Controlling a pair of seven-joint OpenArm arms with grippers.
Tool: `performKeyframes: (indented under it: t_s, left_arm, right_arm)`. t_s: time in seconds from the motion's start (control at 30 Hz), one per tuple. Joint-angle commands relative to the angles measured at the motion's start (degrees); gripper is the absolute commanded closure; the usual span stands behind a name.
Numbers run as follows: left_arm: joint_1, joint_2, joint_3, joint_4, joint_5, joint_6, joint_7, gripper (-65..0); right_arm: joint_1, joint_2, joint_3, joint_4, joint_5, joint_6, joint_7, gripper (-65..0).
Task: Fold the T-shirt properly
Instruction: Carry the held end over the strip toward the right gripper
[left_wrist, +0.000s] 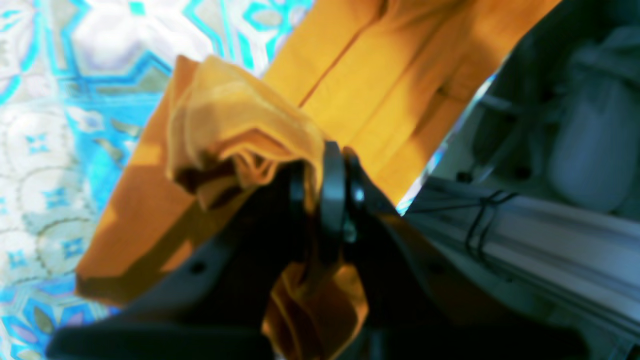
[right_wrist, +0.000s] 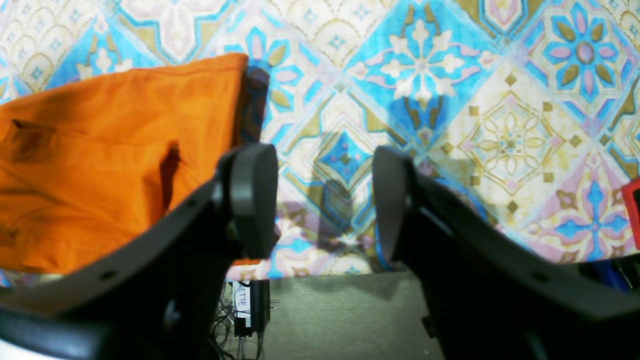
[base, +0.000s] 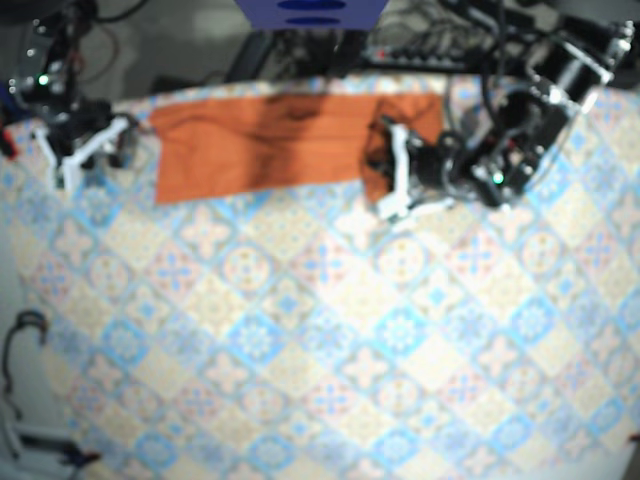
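T-shirt (base: 260, 145), orange, lies as a long flat band along the far edge of the tabletop (base: 350, 340), which is covered by a cloth (right_wrist: 500, 125) printed with blue, cream and pink tile patterns. In the base view one end of the band points toward that view's left. The other end, on the view's right, is gathered into a rumpled bunch.

The left gripper (base: 392, 182) is at that bunched end. Its wrist view shows the jaws pressed together on a wad of the orange fabric (folds spill out both above and below the grip). The rest of the T-shirt (left_wrist: 400, 75) runs away flat over the cloth behind.

The right gripper (base: 85, 150) is near the opposite end of the band, close to the tabletop's far corner. In its wrist view the jaws stand spread wide, with only patterned cloth showing between them. The T-shirt (right_wrist: 100, 165) lies off to one side, its edge running close by one finger, though whether the two touch cannot be told. The base view is blurred, so finer creases in the fabric do not show there.
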Motion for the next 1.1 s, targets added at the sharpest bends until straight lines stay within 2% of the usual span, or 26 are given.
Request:
performKeyframes:
  t_s: [0.0,0.37,0.57,0.73,0.9,1.07]
  left_arm:
    - [-1.02,0.23,0.39,0.79,-0.27,-0.13,-0.88,0.0]
    - [-1.28,5.24,1.62,-2.11,0.87,-0.13,-0.88,0.0]
    - [-4.36,7.53,5.40,-3.25,0.87,-0.13,-0.88,0.0]
    - [-5.33,9.11,5.40,-5.62,0.87,-0.13,-0.97,0.0]
    - [-5.68,10.43,5.40,-5.62,0.87,-0.13,-1.06,0.0]
    - [-7.00,12.37,6.81,-8.09,0.87,-0.13,-1.23,0.0]
  right_arm:
    - [0.08,0.67,0.45,1.11,0.42,0.09,1.03,-30.0]
    - [0.16,0.67,0.28,0.94,0.42,0.09,2.44,-30.0]
    - [0.08,0.58,0.10,0.85,0.42,0.09,2.44,-30.0]
    - [0.08,0.58,0.19,0.76,0.42,0.09,2.44,-30.0]
    - [0.08,-1.26,0.37,0.76,0.42,0.09,2.44,-30.0]
    - [0.34,-1.35,-0.07,0.67,0.33,0.09,2.52,-30.0]
